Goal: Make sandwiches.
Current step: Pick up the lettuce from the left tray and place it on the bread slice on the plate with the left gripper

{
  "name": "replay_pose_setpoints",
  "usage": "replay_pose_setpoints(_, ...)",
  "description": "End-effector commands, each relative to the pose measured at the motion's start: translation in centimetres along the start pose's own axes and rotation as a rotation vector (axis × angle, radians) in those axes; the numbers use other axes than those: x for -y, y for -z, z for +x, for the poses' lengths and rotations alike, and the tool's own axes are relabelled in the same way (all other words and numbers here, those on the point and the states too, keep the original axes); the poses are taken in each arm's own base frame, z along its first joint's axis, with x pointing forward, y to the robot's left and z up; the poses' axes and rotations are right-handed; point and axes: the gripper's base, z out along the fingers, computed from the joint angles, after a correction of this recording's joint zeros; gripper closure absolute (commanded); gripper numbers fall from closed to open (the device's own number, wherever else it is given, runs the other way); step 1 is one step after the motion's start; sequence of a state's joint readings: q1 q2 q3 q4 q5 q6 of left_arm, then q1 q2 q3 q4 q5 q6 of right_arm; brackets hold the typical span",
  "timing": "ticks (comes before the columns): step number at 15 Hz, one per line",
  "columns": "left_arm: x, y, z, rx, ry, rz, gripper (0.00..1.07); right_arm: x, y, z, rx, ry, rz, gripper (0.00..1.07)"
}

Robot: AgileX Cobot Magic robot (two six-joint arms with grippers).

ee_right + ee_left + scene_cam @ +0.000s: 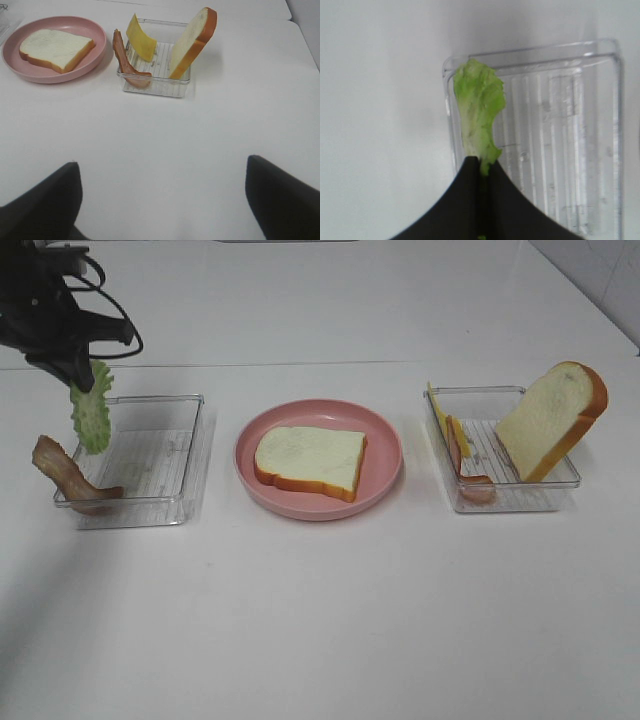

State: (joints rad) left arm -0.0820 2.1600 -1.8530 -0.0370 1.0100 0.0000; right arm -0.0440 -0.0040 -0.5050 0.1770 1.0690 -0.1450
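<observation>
The left gripper (75, 372) (482, 172) is raised over the far left of the white desk (320, 630). Its jaws are closed on the top end of a ruffled green lettuce leaf (92, 412) (479, 117). The leaf hangs with its long axis vertical and its free end pointing down. That end is over the far left corner of a clear ribbed plastic tray (192, 405) (615, 150) and appears to be clear of it.

A brown bacon strip (68, 475) is draped across that tray's near left rim, with one end sticking up and outward to the left.

In the middle of the desk is a round pink plate (388, 455) (97, 37). A white bread slice with an orange-brown crust (310, 460) (55, 49) lies flat on it, its longer side running left to right in the high view.

To the right is a second clear tray (520, 502) (157, 87). A second bread slice (550, 420) (192, 42) stands in it on edge, leaning against the far right rim with its rounded top pointing up and to the right. At the tray's left side, a yellow cheese slice (437, 405) (140, 44) and a second bacon strip (457, 452) (122, 57) lean upright against the wall.

The right gripper (162, 200) is raised over bare desk on the near side of that tray, well apart from it. Its jaws are spread wide and hold nothing.

The desk is plain, glossy white. At the far right corner of the high view, what may be a tiled wall (605, 275) shows.
</observation>
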Motion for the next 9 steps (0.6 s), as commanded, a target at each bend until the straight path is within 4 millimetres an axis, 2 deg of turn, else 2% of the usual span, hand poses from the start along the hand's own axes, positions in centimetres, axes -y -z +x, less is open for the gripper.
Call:
replay_pose_setpoints(1, 1.1, 3.2, -1.1, 0.106, 0.018, 0.095, 1.07, 0.0, 0.2, 0.2, 0.023, 0.012, 0.008, 0.28)
replay_pose_setpoints(4, 3.7, 6.6, -2.9, 0.248, 0.034, 0.360, 1.07, 0.0, 0.2, 0.2, 0.023, 0.012, 0.008, 0.28)
replay_pose_setpoints(5, 6.0, 7.6, -3.4, 0.314, 0.037, 0.542, 1.07, 0.0, 0.2, 0.2, 0.023, 0.012, 0.008, 0.28)
replay_pose_setpoints(7, 8.5, 7.9, -3.6, 0.368, -0.015, 0.635, 1.07, -0.1, 0.2, 0.2, 0.024, 0.010, 0.005, 0.28)
replay_pose_setpoints(9, 12.1, 6.9, -3.3, 0.366, -0.062, 0.730, 1.07, 0.0, 0.2, 0.2, 0.024, 0.011, 0.006, 0.28)
